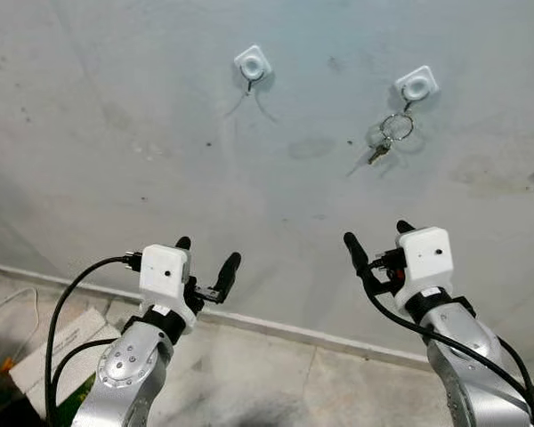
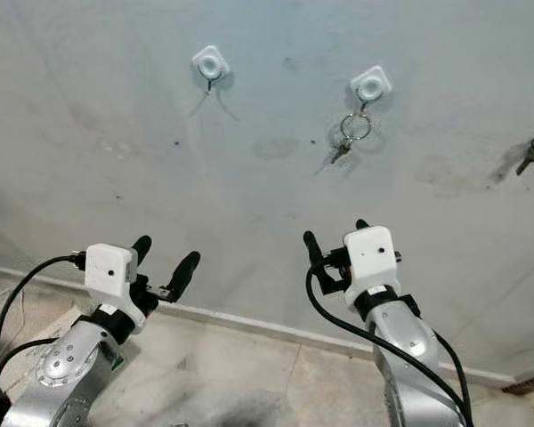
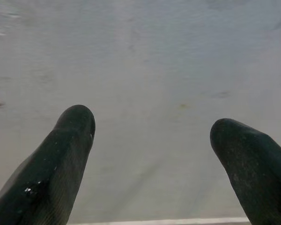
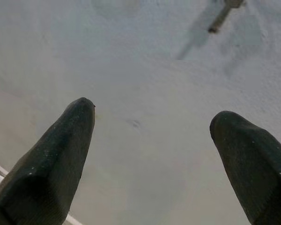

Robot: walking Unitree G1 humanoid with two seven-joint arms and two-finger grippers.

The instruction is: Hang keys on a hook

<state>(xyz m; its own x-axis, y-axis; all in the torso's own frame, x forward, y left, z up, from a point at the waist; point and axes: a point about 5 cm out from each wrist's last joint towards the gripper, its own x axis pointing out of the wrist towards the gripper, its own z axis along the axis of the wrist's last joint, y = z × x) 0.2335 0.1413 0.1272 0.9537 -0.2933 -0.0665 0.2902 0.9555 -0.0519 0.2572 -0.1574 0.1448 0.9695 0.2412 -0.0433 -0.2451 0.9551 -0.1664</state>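
Note:
Two white square hooks are stuck on the grey wall: a left hook [image 1: 253, 64] with nothing on it and a right hook [image 1: 416, 84]. A key ring with keys [image 1: 390, 135] hangs from the right hook. My left gripper [image 1: 207, 253] is raised low in front of the wall, open and empty, well below the left hook. Below the hanging keys, my right gripper [image 1: 378, 236] is open too, holding nothing. In the right wrist view the tip of a key [image 4: 222, 14] shows above the black fingertips [image 4: 75, 126].
Another set of keys [image 2: 529, 153] hangs on the wall at the far right. A pale baseboard [image 1: 276, 327] runs along the wall's foot above a tiled floor. A white box [image 1: 58, 351] lies on the floor at lower left, near black cables.

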